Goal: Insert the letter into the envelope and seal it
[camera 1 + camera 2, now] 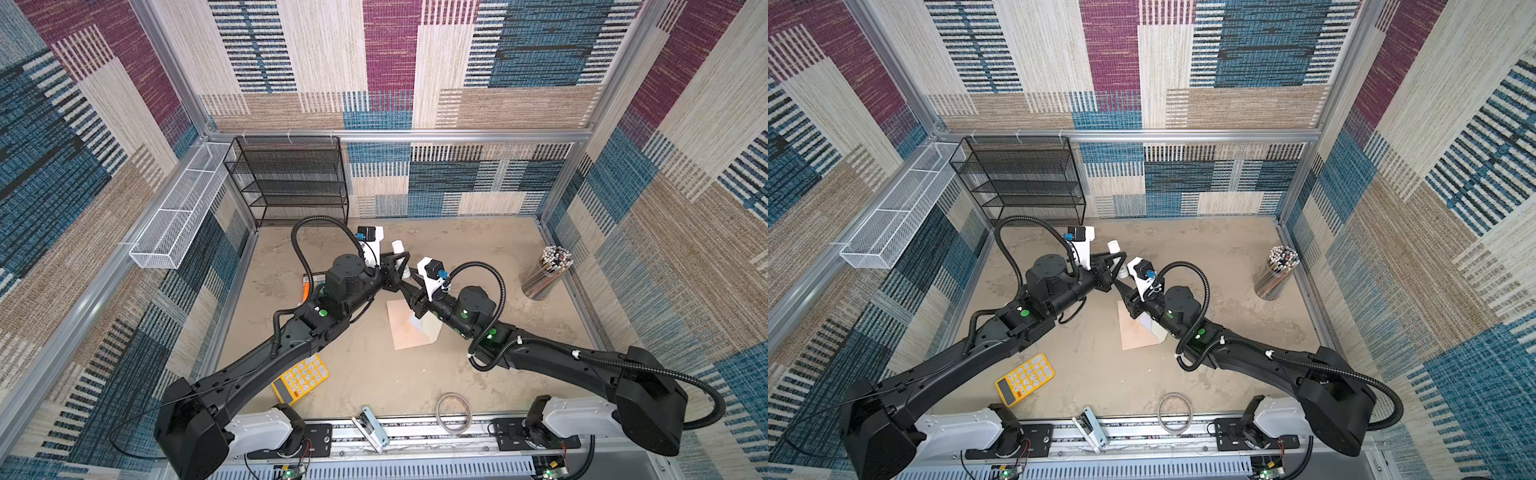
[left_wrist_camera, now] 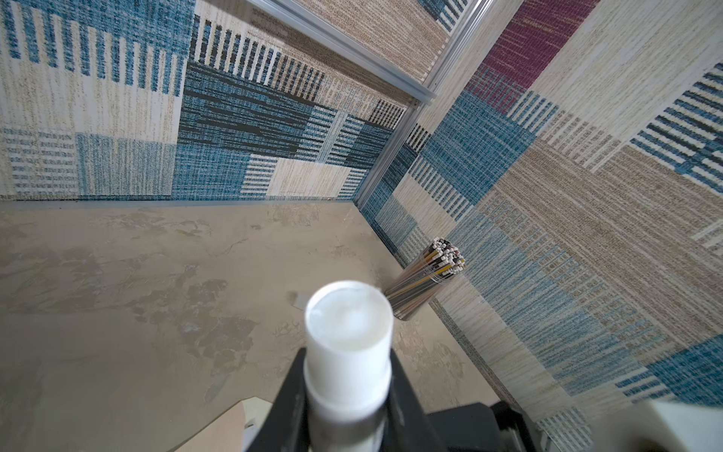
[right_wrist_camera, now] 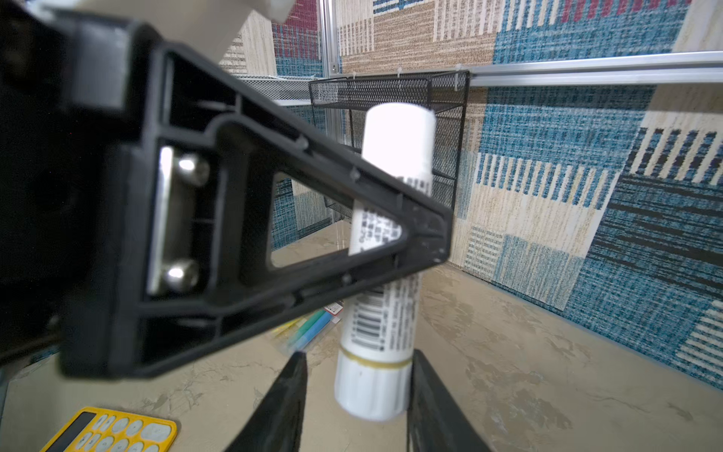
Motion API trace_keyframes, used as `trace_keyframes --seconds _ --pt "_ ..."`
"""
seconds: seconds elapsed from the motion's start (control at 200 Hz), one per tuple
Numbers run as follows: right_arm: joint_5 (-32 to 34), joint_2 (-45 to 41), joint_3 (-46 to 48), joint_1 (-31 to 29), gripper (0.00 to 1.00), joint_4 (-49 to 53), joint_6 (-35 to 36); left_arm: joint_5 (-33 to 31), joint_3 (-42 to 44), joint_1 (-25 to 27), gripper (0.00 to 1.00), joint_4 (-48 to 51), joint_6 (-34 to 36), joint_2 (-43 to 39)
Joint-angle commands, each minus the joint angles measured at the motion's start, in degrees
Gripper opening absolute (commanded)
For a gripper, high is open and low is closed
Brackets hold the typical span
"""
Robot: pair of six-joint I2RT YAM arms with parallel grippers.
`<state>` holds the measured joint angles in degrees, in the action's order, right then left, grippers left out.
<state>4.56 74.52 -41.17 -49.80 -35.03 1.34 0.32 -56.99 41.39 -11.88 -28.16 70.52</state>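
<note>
Two arms meet above the middle of the table (image 1: 374,374), and the job looks to be past its halfway mark, though not by much. The left gripper (image 2: 348,399) is clamped round the body of a white glue stick (image 3: 395,148), holding it in the air, roughly upright in the right wrist view with its twist-knob end lowest. The right gripper (image 3: 360,354) has its jaws apart, one on each side of the twist knob. A gap shows on one side, so it does not grip yet.

The envelope (image 1: 405,332) lies flat at the centre of the table, just beneath the right wrist, with its cream flap (image 1: 432,328) open toward 3 o'clock. A white strip (image 1: 417,323) shows at its mouth. It is most likely the letter, but the arm covers too much to tell whether the sheet is fully inside. No loose sheet lies elsewhere on the table, so I judge the inserting step done or nearly so.

The sealing remains: wind the glue up, run glue along the flap, fold it over and press it down. The cap is off and the glue is being made ready, but the flap is still open.

The yellow calculator (image 1: 301,378) sits at 7 o'clock and the cup of pencils (image 1: 548,270) at 2 o'clock, both well apart from the work.
</note>
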Motion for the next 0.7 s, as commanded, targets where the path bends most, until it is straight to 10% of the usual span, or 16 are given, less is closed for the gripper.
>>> trace_keyframes --seconds 0.0,0.691 --pt "1.05 0.19 -0.63 0.01 0.39 -2.50 0.65 0.14 0.19 0.19 0.00 -2.84 -0.74 0.15" --pt "-1.69 -4.52 1.13 0.00 0.07 0.44 -0.23 6.16 2.54 0.59 0.00 -3.31 -2.14 1.33"
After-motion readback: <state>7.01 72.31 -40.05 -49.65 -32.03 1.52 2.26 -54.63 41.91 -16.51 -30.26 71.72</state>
